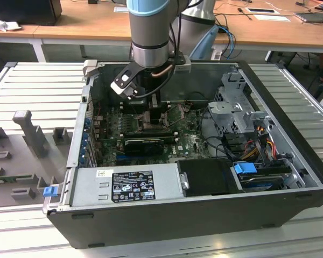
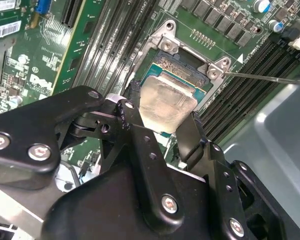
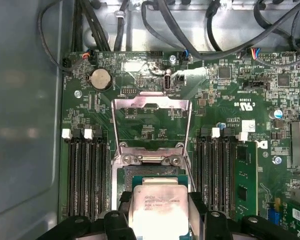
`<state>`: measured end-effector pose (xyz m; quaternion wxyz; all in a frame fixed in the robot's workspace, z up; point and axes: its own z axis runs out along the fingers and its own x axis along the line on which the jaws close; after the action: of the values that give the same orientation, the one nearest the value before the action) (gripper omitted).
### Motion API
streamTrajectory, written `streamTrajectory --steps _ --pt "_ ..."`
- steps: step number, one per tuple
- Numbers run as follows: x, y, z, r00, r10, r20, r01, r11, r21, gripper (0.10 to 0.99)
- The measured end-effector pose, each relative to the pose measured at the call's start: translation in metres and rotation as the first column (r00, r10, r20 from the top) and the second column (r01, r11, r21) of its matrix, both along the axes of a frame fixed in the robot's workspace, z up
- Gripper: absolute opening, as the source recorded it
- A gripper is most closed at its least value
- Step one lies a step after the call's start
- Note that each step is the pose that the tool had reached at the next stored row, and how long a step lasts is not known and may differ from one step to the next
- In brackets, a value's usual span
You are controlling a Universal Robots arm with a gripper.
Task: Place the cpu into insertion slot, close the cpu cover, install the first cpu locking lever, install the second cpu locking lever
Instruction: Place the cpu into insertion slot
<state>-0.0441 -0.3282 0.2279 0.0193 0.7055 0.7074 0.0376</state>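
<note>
In both wrist views my gripper (image 2: 162, 114) (image 3: 159, 204) is shut on the cpu (image 2: 166, 105) (image 3: 157, 202), a silver-topped square chip with one black finger (image 2: 132, 107) on each side. The chip sits level, directly over the insertion slot (image 2: 176, 64) (image 3: 152, 176), whose dark frame and tan pin field show beyond it. I cannot tell whether the chip touches the slot. The cpu cover (image 3: 151, 103), a silvery window frame, stands flipped open past the slot. In the exterior view the gripper (image 1: 151, 115) reaches down into the open computer case (image 1: 290, 161).
Long black memory slots (image 3: 87, 175) (image 3: 215, 175) flank the socket on both sides. A thin metal lever rod (image 2: 270, 78) runs beside the socket corner. A black graphics card (image 1: 145, 144), a power supply (image 1: 124, 185), a drive cage (image 1: 237, 107) and loose cables (image 3: 155, 20) crowd the case.
</note>
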Motion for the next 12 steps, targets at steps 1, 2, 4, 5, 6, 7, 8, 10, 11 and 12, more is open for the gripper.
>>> streamTrajectory --steps 1,2,4,5,6,7,8,10,11,12 --pt "-0.0009 0.0003 -0.0015 1.0 0.0 -0.0001 0.0 1.0 0.0 0.529" --pt "-0.001 0.001 -0.0043 1.0 0.0 -0.0001 0.0 1.0 0.0 0.529" --pt "-0.001 0.0037 -0.0112 1.0 -0.001 -0.0001 0.001 1.0 0.0 0.529" --pt "-0.001 0.0055 -0.0128 1.0 -0.007 -0.0002 0.007 1.0 0.0 0.529" --pt "-0.001 0.0067 -0.0149 0.9999 -0.011 -0.0001 0.011 0.9999 0.0 0.529" --pt "-0.001 0.007 -0.016 0.9999 -0.012 -0.0002 0.012 0.9999 0.0 0.529" --pt "-0.0009 0.0072 -0.0171 0.9999 -0.012 -0.0001 0.012 0.9999 0.0 0.529" --pt "-0.0009 0.0084 -0.0198 0.9998 -0.018 -0.0002 0.018 0.9998 -0.002 0.529" --pt "-0.0008 0.0088 -0.0205 0.9998 -0.021 -0.0001 0.021 0.9998 -0.004 0.529" --pt "-0.0006 0.0089 -0.0214 0.9997 -0.026 -0.0001 0.026 0.9997 -0.004 0.529"
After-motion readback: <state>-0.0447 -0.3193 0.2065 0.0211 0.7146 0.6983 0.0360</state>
